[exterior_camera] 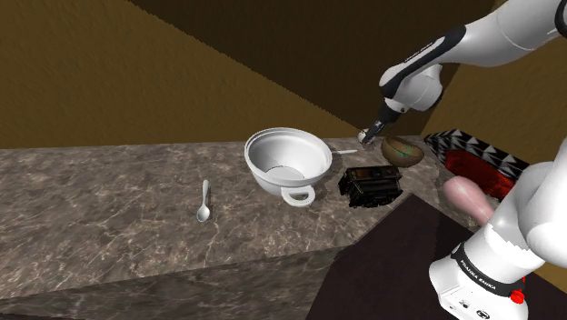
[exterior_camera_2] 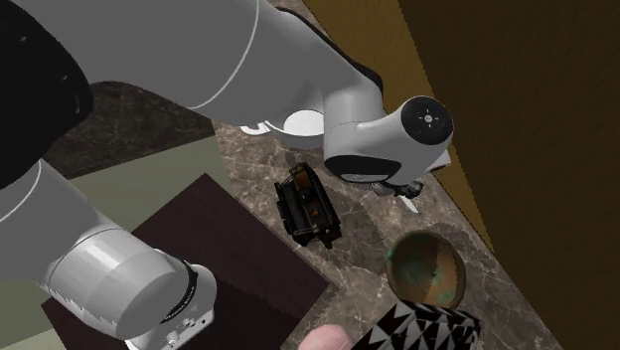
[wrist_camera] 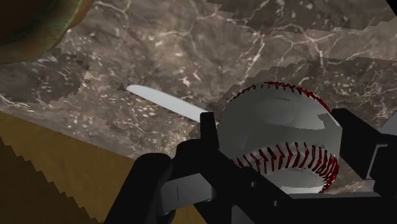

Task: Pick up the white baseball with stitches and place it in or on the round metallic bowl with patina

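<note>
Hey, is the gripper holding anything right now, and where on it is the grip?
Yes: the gripper is shut on the white baseball with red stitches, its two fingers clasping the ball's opposite sides.

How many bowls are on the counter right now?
2. A white bowl with a handle stands mid-counter near the spoon; a brown-green bowl stands further toward the shoulder view's right. The arm may hide others.
</note>
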Robot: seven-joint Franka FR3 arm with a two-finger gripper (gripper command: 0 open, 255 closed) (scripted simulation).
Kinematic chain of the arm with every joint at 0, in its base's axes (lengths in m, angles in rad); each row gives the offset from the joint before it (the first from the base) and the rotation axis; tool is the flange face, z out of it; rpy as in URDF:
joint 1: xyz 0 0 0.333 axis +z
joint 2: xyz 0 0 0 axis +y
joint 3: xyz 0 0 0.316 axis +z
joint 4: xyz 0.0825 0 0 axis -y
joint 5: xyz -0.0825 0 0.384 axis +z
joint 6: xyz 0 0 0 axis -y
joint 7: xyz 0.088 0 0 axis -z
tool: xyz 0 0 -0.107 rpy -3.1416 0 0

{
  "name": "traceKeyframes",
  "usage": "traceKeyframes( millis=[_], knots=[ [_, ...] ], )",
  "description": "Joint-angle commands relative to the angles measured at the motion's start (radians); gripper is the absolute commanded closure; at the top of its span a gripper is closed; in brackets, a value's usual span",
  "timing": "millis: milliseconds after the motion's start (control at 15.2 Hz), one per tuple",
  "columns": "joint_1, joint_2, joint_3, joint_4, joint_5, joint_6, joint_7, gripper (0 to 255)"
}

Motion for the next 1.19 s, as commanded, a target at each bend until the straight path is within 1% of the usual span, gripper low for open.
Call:
traceKeyframes(
  millis=[0, 462, 792, 1122],
  knots=[
    [0.007, -0.032, -0.013, -0.003, -0.051, -0.015, 0.039, 255],
    [0.011, -0.124, -0.029, 0.010, -0.195, -0.081, 0.155, 255],
    [-0.054, -0.108, -0.096, 0.038, -0.163, -0.130, 0.004, 255],
    [-0.125, -0.057, -0.158, 0.097, -0.103, -0.195, -0.158, 255]
  ],
)
